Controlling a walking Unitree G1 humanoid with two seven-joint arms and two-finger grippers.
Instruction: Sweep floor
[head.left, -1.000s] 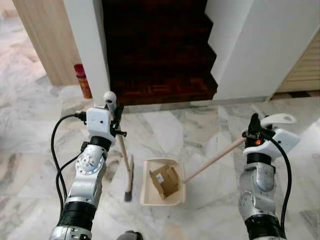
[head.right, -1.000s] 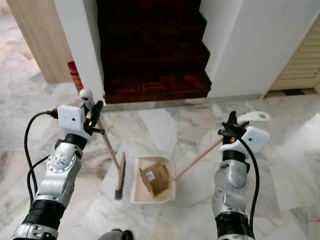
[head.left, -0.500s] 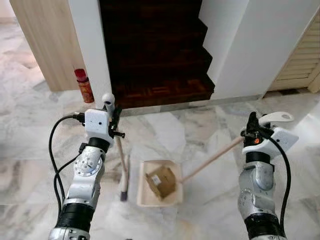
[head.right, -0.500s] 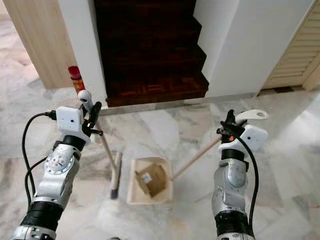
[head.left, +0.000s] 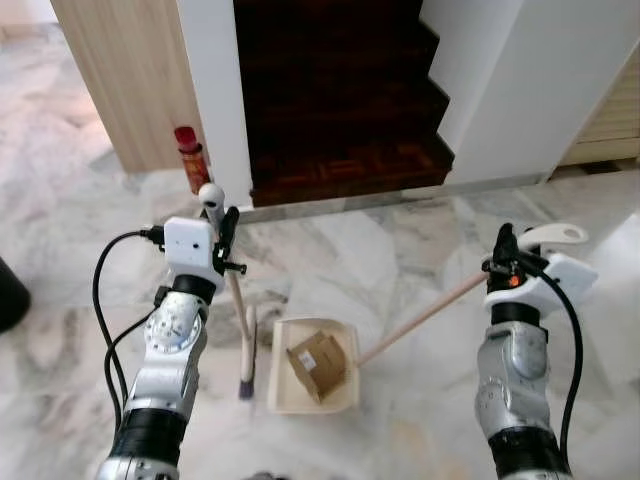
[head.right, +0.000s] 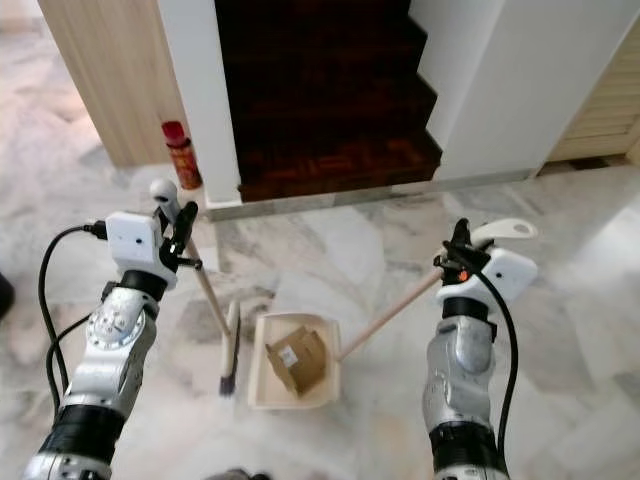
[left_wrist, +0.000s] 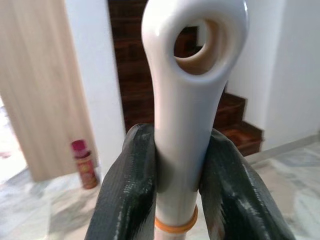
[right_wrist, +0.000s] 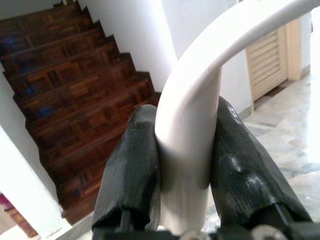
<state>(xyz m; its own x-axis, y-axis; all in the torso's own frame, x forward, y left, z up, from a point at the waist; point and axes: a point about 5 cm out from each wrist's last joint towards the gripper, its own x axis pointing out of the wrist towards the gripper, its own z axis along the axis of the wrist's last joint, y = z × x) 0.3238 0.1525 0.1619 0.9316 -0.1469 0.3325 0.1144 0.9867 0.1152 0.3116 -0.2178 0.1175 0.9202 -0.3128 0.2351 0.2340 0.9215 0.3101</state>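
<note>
Broom (head.left: 243, 340) bristles hard to discern.

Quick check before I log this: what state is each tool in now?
Left tool: closed on the broom handle.
Right tool: closed on the dustpan handle.

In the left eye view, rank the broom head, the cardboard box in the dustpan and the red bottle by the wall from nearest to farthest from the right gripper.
1. Cardboard box, in the dustpan, to the left of the right gripper.
2. Broom head, on the floor just past the dustpan's far side.
3. Red bottle, against the wall by the stairs, farthest.
</note>
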